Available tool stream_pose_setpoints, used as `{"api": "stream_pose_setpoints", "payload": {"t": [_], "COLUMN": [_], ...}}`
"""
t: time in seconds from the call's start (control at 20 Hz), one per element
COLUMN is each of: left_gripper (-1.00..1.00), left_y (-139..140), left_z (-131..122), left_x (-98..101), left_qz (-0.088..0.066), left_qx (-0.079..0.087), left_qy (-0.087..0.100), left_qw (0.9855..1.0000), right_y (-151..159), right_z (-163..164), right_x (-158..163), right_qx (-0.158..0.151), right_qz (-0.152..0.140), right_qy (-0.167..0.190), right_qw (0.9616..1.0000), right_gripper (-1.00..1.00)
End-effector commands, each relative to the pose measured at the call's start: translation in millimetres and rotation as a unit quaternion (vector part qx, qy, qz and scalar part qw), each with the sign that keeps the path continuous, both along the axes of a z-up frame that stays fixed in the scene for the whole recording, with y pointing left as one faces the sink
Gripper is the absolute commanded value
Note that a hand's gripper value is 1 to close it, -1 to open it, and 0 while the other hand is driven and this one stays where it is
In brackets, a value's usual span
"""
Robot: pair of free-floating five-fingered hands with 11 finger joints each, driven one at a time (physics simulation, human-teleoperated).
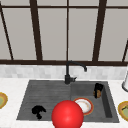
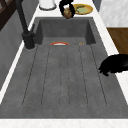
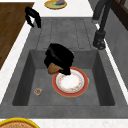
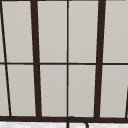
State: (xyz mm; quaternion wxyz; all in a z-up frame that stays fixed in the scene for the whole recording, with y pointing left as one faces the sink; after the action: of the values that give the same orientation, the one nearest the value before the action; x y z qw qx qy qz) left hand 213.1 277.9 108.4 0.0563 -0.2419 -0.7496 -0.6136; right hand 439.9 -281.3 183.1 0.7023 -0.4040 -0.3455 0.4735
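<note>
Over the sink's deep right basin, the right hand (image 1: 98, 89) is hovering with its fingers curled around a small brown, rounded object (image 3: 53, 68), possibly a potato. From the right side view, that hand (image 3: 59, 57) is gripping the brown object from above, just over the left rim of a white plate with an orange-red border (image 3: 70, 82), which is lying flat on the basin floor. From the left side view, the same hand (image 2: 66, 7) is showing at the far end of the sink with the brown object (image 2: 67, 13) tucked under its fingers. A tiny round item (image 3: 37, 91) is lying on the basin floor, apart from the plate, toward the near left corner.

Further off, the left hand (image 1: 38, 111) is hanging over the ribbed draining board of the dark grey sink (image 1: 45, 95), near its front edge, with its fingers curled downward and holding nothing. A black faucet (image 1: 71, 71) is standing behind the sink's middle. A large red ball (image 1: 67, 115) is sitting at the front, partly covering the plate. On the white tabletop (image 1: 12, 85), yellow plates (image 1: 123, 110) are resting on either side, and a window is filling the wall behind.
</note>
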Motion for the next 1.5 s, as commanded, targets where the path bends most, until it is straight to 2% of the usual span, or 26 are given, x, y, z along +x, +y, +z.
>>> {"api": "stream_pose_setpoints", "payload": {"t": [0.0, 0.4, 0.7, 1.0, 1.15, 1.45], "left_gripper": [0.0, 0.0, 0.0, 0.0, 0.0, 0.0], "left_y": [0, 0, 0, 0, 0, 0], "left_z": [0, 0, 0, 0, 0, 0], "left_x": [0.0, 0.0, 0.0, 0.0, 0.0, 0.0], "left_qz": [0.0, 0.0, 0.0, 0.0, 0.0, 0.0], "left_qx": [0.0, 0.0, 0.0, 0.0, 0.0, 0.0], "left_qy": [0.0, 0.0, 0.0, 0.0, 0.0, 0.0], "left_qw": [1.0, 1.0, 1.0, 1.0, 1.0, 1.0], "right_y": [-13, -36, -57, -82, -96, -125], "right_z": [14, 40, 68, 99, 103, 109], "right_x": [-26, -81, -116, -155, -171, -204], "right_qx": [0.0, -0.002, 0.01, 0.008, 0.006, 0.007], "right_qz": [0.004, 0.007, -0.002, 0.0, 0.011, 0.011], "right_qy": [0.0, -0.001, 0.004, 0.002, 0.002, 0.001], "right_qw": [1.0, 1.0, 0.9999, 1.0, 0.9999, 0.9999], "right_gripper": [1.0, 1.0, 1.0, 1.0, 1.0, 1.0]}}
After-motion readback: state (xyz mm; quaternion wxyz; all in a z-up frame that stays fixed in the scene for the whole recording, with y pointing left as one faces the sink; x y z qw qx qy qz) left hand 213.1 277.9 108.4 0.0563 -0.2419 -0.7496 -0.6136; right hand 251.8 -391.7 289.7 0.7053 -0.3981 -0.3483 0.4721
